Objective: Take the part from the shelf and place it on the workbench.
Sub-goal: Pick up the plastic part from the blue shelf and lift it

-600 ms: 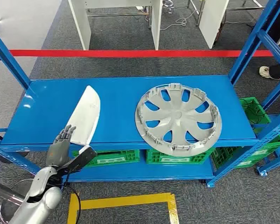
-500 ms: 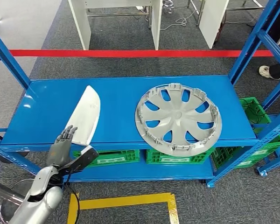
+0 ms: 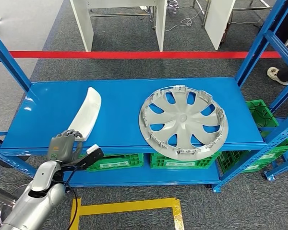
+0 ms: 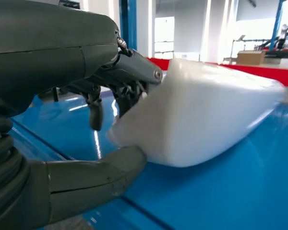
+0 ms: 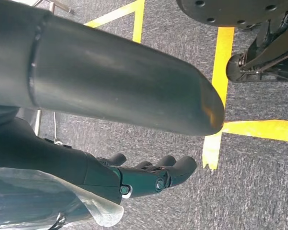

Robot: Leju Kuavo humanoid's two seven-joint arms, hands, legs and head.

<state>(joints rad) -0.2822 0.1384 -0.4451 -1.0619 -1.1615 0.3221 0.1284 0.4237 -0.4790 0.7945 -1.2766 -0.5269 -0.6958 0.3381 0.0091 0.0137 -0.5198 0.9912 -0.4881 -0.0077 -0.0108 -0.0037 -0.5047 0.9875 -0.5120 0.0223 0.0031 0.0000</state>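
One left hand (image 3: 64, 146) grips the white part's (image 3: 86, 114) near end on the blue shelf (image 3: 124, 103) — right hand (image 5: 150, 178) hangs, fingers loosely extended, holding nothing.

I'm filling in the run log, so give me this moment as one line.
phase: grasp | left hand: grips near end of white curved part on blue shelf | right hand: hanging, fingers extended, holds nothing | hubcap: untouched
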